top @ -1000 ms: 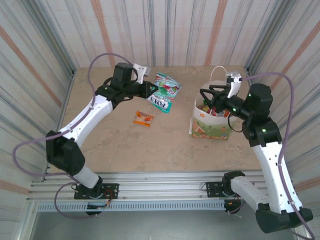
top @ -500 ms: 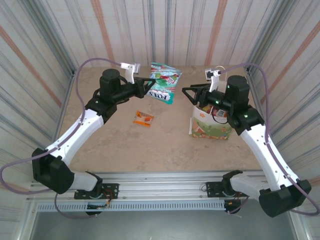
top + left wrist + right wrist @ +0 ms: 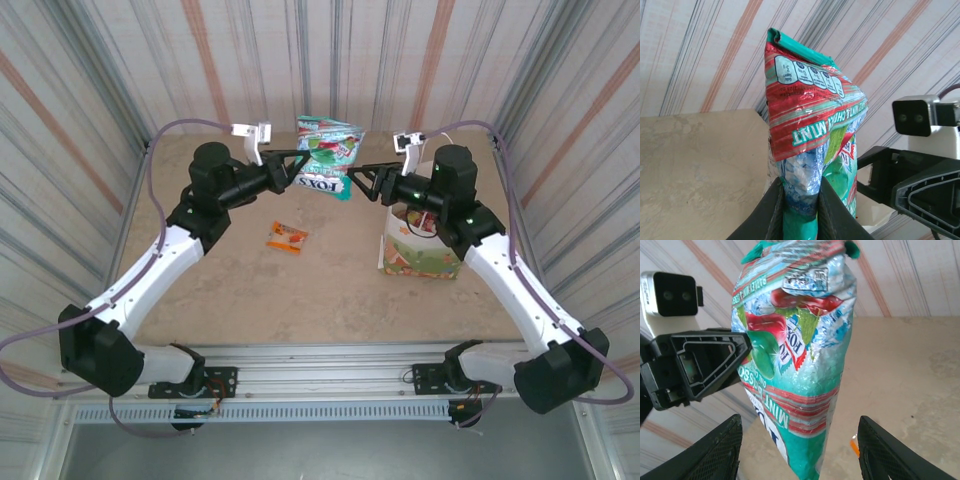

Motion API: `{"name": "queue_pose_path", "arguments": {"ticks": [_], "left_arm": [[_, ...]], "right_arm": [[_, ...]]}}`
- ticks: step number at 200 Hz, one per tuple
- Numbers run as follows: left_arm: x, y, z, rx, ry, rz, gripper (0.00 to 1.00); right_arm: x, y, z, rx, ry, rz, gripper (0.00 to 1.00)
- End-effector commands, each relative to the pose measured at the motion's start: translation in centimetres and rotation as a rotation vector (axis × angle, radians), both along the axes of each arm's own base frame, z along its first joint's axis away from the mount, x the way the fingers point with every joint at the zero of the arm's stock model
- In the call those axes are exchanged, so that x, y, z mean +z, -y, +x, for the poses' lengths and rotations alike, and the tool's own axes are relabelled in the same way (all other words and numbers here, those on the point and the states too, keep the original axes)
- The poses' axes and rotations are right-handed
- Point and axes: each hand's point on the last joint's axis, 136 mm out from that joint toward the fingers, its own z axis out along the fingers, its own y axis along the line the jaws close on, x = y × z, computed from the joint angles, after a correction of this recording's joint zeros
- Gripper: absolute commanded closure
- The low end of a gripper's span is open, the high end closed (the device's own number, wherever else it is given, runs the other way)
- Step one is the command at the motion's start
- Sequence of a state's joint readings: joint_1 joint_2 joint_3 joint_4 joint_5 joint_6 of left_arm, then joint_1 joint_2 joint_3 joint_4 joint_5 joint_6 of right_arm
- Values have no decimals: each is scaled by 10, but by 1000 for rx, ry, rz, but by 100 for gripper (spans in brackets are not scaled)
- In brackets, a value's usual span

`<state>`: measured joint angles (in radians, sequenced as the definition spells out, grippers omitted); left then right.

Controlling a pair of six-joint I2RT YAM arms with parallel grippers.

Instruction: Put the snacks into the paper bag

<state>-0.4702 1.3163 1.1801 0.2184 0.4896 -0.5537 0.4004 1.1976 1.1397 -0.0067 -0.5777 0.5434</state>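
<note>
Striped walls [image 3: 330, 60], teal packet [image 3: 810, 135] pinched in left claw [image 3: 800, 194], spread right claw [image 3: 800, 442] opposite

FOX'S packet [image 3: 325, 158] hangs above the far middle of the surface [image 3: 250, 295], between left tool [image 3: 301, 171] and right tool [image 3: 361, 180]. Paper bag [image 3: 420, 255] stands at right, with a small packet [image 3: 287, 237] to its left.

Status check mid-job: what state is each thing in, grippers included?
left gripper: shut on the teal FOX'S packet.
teal FOX'S packet: held up off the table.
right gripper: open, facing the packet, not gripping.
paper bag: upright, mouth open, packets inside.
small orange packet: lying flat on the table.
</note>
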Motion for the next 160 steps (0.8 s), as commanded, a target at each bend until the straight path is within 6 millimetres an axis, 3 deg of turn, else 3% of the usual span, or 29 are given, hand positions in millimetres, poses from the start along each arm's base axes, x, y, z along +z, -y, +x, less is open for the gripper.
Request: {"name": "queue_pose_path", "arguments": {"ticks": [1, 40, 71, 106, 130, 160], "left_arm": [[37, -6, -16, -24, 96, -97, 100], [42, -3, -19, -50, 107, -117, 100], [44, -3, -19, -52, 105, -130, 96], [41, -3, -17, -49, 98, -133, 94], [39, -3, -15, -41, 86, -124, 90], [31, -8, -9, 11, 56, -94, 69]], "right_arm": [[14, -10, 0, 45, 15, 80, 38], [15, -16, 3, 64, 14, 97, 40], [14, -24, 3, 96, 13, 112, 46], [13, -33, 1, 124, 12, 117, 60], [12, -31, 4, 103, 21, 110, 74], [15, -26, 3, 82, 61, 87, 92]]}}
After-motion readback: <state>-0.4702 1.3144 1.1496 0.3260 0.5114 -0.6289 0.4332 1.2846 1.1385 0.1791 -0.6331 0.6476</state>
